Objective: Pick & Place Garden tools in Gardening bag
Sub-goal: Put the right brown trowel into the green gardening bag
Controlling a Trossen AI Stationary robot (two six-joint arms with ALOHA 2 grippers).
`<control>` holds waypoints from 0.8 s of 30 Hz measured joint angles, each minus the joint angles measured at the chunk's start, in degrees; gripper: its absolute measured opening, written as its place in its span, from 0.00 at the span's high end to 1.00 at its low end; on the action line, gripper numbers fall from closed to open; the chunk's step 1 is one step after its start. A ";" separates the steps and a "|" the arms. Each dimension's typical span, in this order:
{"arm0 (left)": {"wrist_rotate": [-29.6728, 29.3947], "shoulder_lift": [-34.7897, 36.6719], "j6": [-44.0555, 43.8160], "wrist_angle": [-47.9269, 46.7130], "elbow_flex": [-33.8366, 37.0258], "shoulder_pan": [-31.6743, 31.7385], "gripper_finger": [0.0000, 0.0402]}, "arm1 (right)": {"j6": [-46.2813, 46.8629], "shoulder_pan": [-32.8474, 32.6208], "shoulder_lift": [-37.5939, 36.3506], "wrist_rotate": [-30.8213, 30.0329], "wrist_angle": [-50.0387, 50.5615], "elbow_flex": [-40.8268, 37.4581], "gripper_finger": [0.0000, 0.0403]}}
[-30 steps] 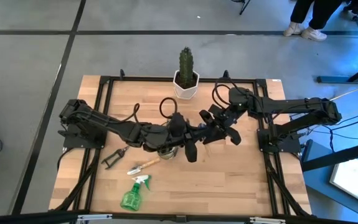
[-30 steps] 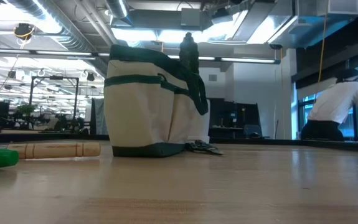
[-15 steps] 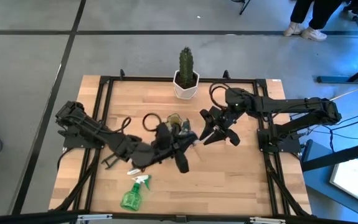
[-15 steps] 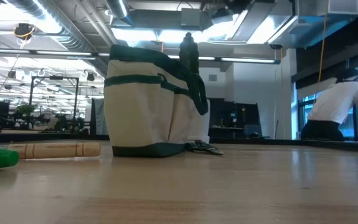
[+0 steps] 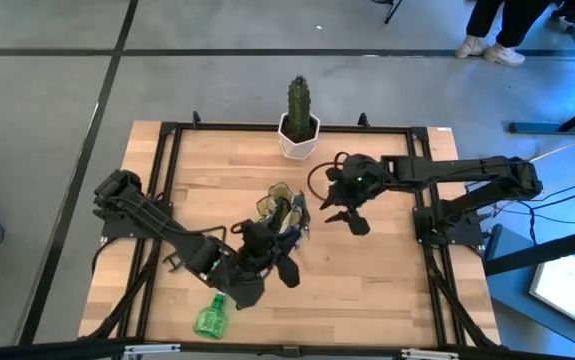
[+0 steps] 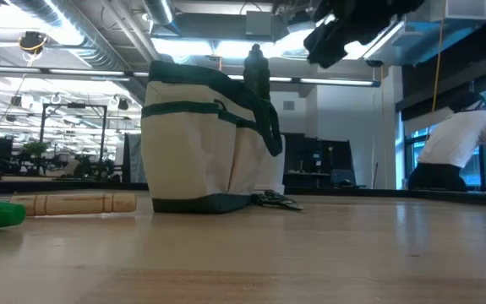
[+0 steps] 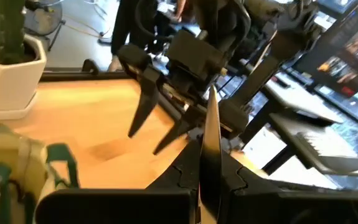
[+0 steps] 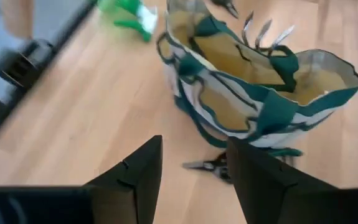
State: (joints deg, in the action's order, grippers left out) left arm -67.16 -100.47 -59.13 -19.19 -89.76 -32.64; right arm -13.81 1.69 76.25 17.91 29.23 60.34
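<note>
Our left pincer (image 5: 257, 262) hangs near the bag; its grip we cannot tell. Right pincer (image 5: 345, 213) spread, empty, beside the bag (image 5: 279, 206) mid-counter. We should descend squarely over the bottle's body.

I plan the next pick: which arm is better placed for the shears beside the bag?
Right. The right gripper hangs open beside the bag, with the shears straight ahead of it.

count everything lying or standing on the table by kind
olive-and-tan fabric tote bag: 1
translucent green spray bottle: 1
green cactus in white pot: 1
dark-handled metal shears, one pair beside the bag: 2
wooden tool handle, head hidden: 1
silver fork tines at the bag's rim: 1
total: 7, if handle and tines are separate tools
</note>
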 joint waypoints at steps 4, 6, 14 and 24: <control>1.32 -0.85 -3.22 -3.48 0.00 0.42 1.00 | -6.68 -2.64 2.76 -2.69 -1.58 0.00 0.55; 3.05 -1.31 -4.89 -6.11 0.00 1.06 1.00 | -9.72 -4.50 4.41 -5.03 -1.81 0.00 0.55; 9.78 -1.02 -8.24 -17.10 0.00 3.01 1.00 | -11.67 -11.15 8.32 -13.93 -8.01 0.00 0.55; 11.17 2.69 -12.64 -27.39 -0.07 3.54 1.00 | -14.20 -10.14 9.33 -20.24 -16.00 0.44 0.55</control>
State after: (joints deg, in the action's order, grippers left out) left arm -55.99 -97.79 -71.77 -46.59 -89.82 -29.10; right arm -28.01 -8.45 85.58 -2.33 13.24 60.78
